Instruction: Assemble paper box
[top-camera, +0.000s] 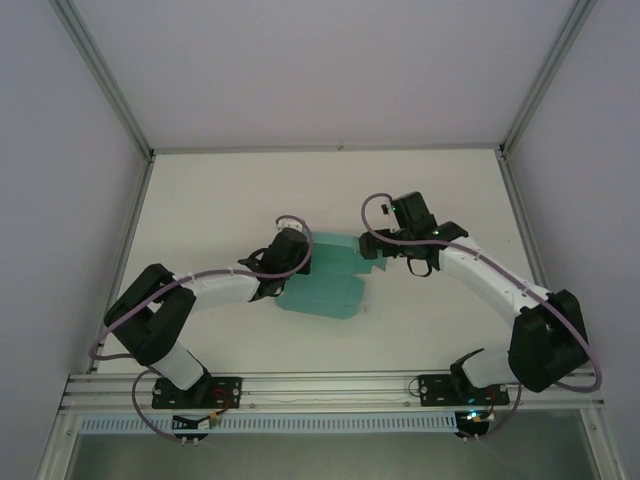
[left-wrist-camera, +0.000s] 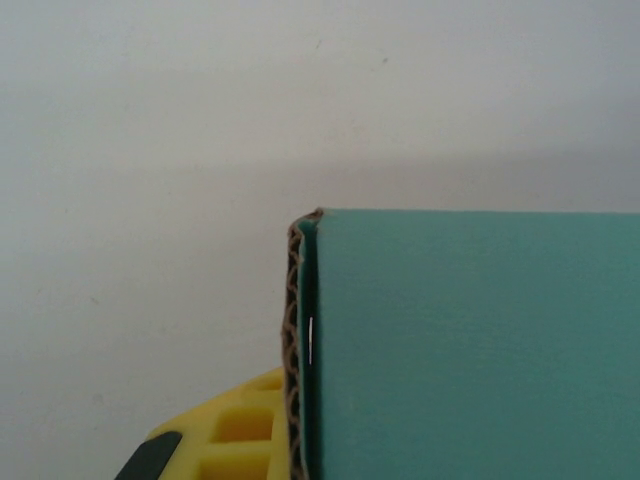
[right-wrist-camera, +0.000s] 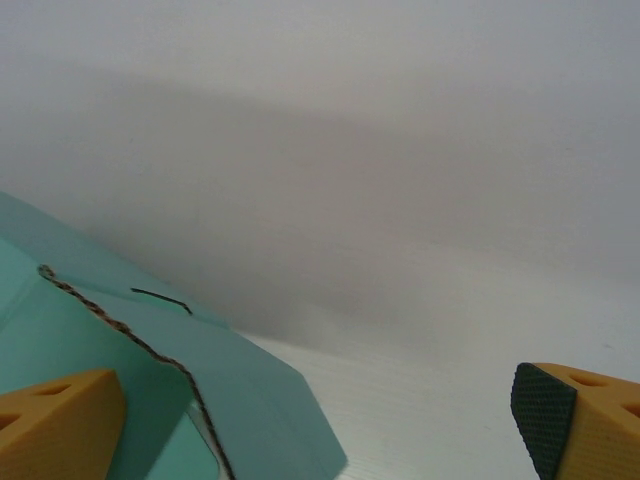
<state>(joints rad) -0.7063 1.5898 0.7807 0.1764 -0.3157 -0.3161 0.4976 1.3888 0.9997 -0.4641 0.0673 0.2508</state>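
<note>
**Paper box (top-camera: 325, 285) clamped at its left side, right jaws wide apart beside it**

From the top camera the teal sheet sits near the middle of the white table (top-camera: 220, 200), between the two arms. It is partly folded: a wider panel lies toward the near edge, and a narrower part reaches toward the far right.

The left gripper (top-camera: 298, 262) is at the sheet's left end with its jaws closed on the board. In the left wrist view one yellow finger (left-wrist-camera: 235, 435) presses against the brown corrugated edge (left-wrist-camera: 291, 330) of a doubled teal panel (left-wrist-camera: 470, 340). That panel stands upright in front of the camera and hides the other finger.

The right gripper (top-camera: 375, 250) is at the sheet's far right end. In the right wrist view its jaws (right-wrist-camera: 315, 425) stand wide apart and hold nothing. One orange-yellow finger (right-wrist-camera: 55, 420) is in front of a teal flap (right-wrist-camera: 250, 400), though I cannot tell whether it touches. The other finger (right-wrist-camera: 575, 415), with its dark pad, is over bare table, well clear of the board. The flap shows a brown cut edge and a short slot (right-wrist-camera: 160, 300).
</note>
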